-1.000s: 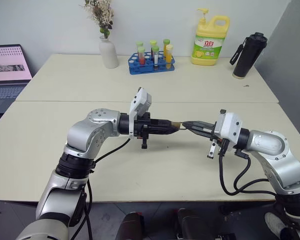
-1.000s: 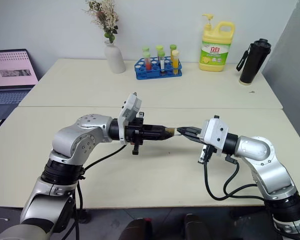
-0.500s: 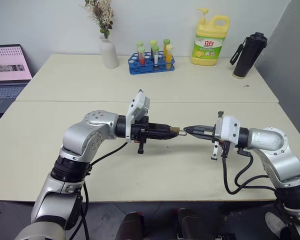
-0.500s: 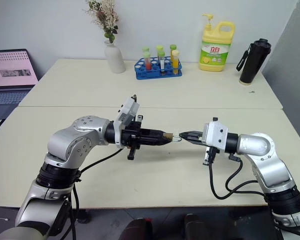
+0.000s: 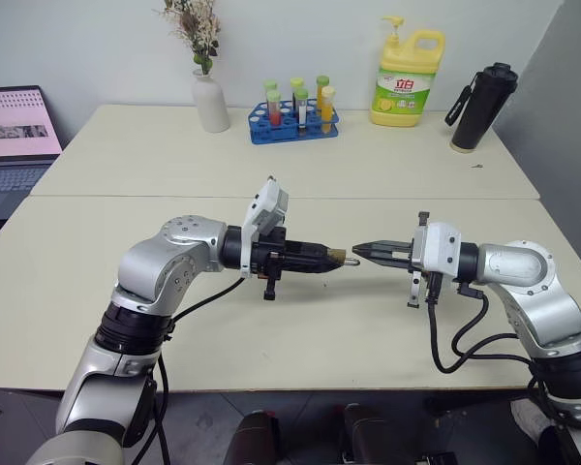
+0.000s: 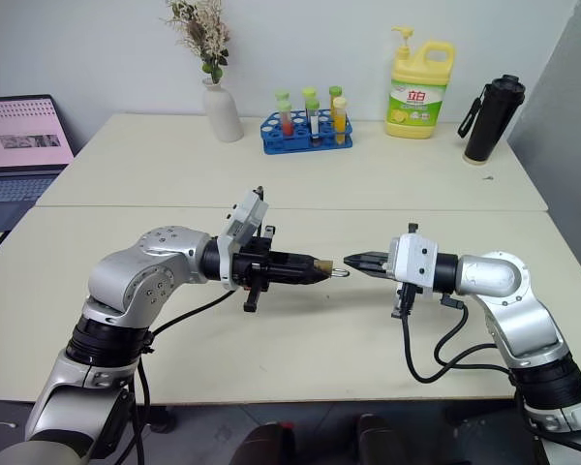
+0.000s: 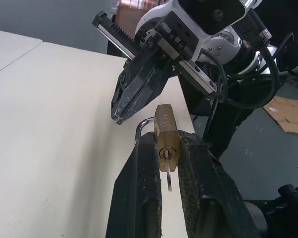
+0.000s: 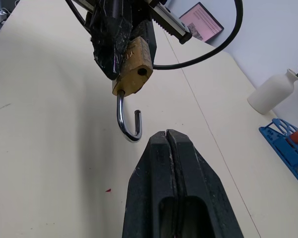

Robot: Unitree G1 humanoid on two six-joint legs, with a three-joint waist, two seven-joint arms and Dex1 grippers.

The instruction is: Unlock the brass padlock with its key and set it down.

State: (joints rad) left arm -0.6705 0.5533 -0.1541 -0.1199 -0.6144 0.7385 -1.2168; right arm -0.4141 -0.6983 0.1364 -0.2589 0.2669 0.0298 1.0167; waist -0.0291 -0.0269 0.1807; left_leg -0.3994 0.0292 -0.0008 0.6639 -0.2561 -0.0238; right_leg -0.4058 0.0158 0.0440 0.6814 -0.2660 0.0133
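Note:
The brass padlock is pinched at the tips of my left gripper, which points right, a little above the table. My left gripper is shut on its body. The thin silvery shackle hangs out of the body as an open hook. A small silvery key sits in the keyhole. My right gripper points left at the padlock. Its fingers are shut with nothing between them, and its tip stands a short gap from the shackle.
Along the table's far side stand a white vase, a blue rack of test tubes, a yellow detergent bottle and a black flask. A laptop sits off the left edge.
My right gripper has swung from a slant to level, and its tip has drawn slightly back from the padlock. The left gripper still holds the padlock in about the same place.

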